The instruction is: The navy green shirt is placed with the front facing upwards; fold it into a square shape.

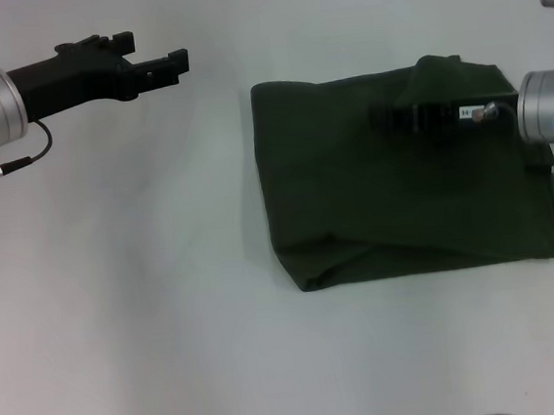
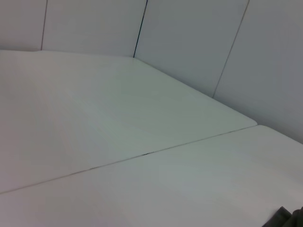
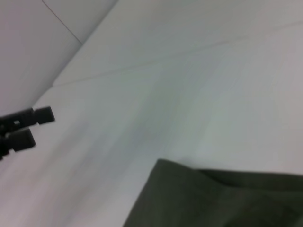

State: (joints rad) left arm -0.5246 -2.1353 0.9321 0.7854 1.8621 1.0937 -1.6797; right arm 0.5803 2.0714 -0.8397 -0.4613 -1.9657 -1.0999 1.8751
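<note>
Head view — navy green shirt point(image 1: 412, 180) folded on white table point(image 1: 149, 308), right gripper point(image 1: 391, 118) above it, jaws' state unclear — left gripper point(image 1: 155, 57) apart, jaws open, empty.

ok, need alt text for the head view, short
A dark green shirt, folded into a rough square, lies on a white table, the right gripper over its upper part. The left gripper hangs open above bare table, away from the shirt.

A white table point(image 1: 169, 306) with a thin seam across its top carries only the navy green shirt point(image 1: 356, 210), lying folded into a rough rectangle toward the right
</note>
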